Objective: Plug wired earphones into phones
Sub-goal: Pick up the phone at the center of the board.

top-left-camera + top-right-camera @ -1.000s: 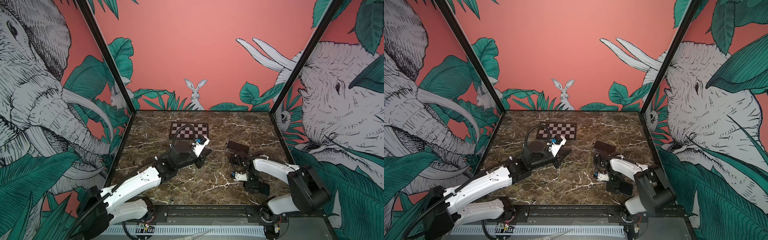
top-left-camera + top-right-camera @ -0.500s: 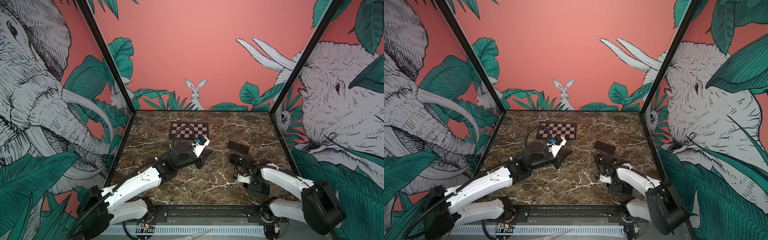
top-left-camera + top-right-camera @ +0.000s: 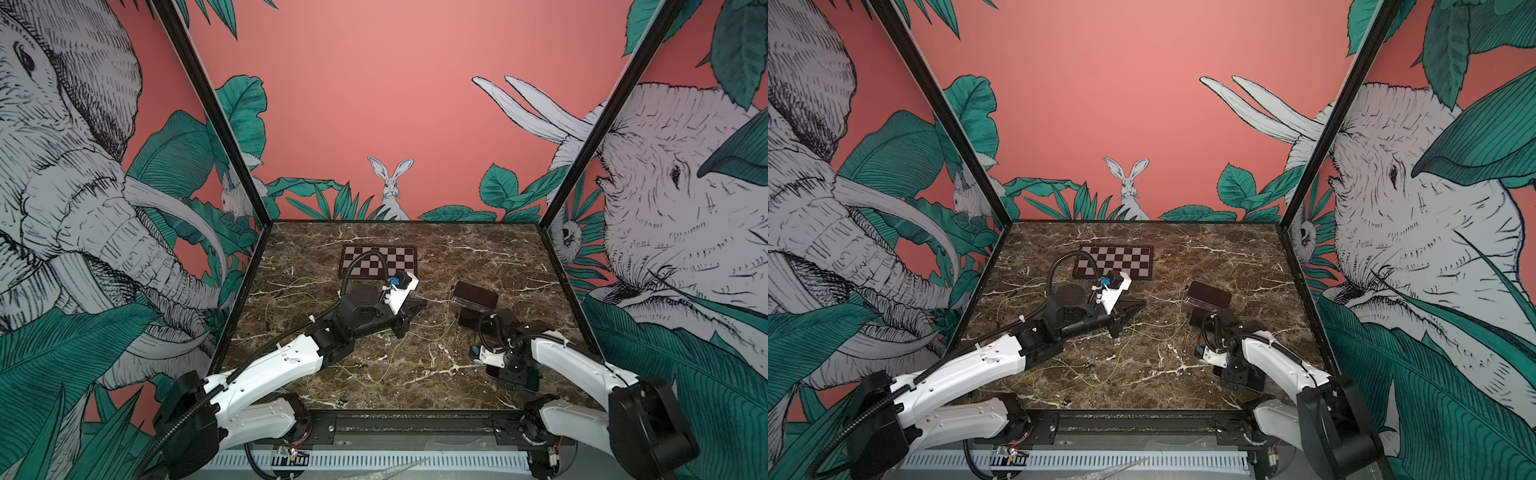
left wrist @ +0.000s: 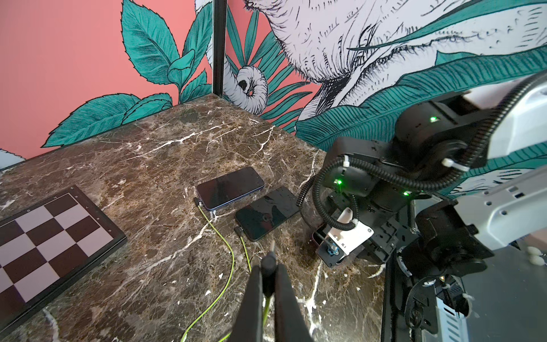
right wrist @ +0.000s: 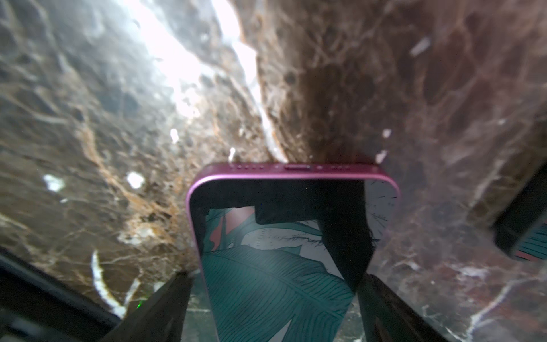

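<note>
Two phones (image 4: 231,188) (image 4: 268,213) lie flat side by side, each with a dark plug and a yellow-green cord (image 4: 228,251) in its end. In both top views they sit right of centre (image 3: 476,293) (image 3: 1208,293). My left gripper (image 4: 268,268) (image 3: 417,305) is shut on the dark plug of another earphones cord, held above the table a little short of them. A third phone (image 5: 275,266), pink-edged, lies under my right gripper (image 5: 275,302) (image 3: 515,378). Its fingers (image 5: 165,305) stand astride the long edges, open, with only slim gaps.
A dark-brown-and-pale-pink checkerboard plate (image 3: 378,261) lies at the back centre. Loose yellow-green earphones cords (image 3: 299,297) sprawl over the left and middle of the marble table (image 3: 457,249). Printed walls close in three sides, and a black rail (image 3: 399,415) runs along the front edge.
The right arm has swung its elbow out to the right and brought its gripper down over the near phone. Its jaws have narrowed a little. The left gripper has barely moved.
</note>
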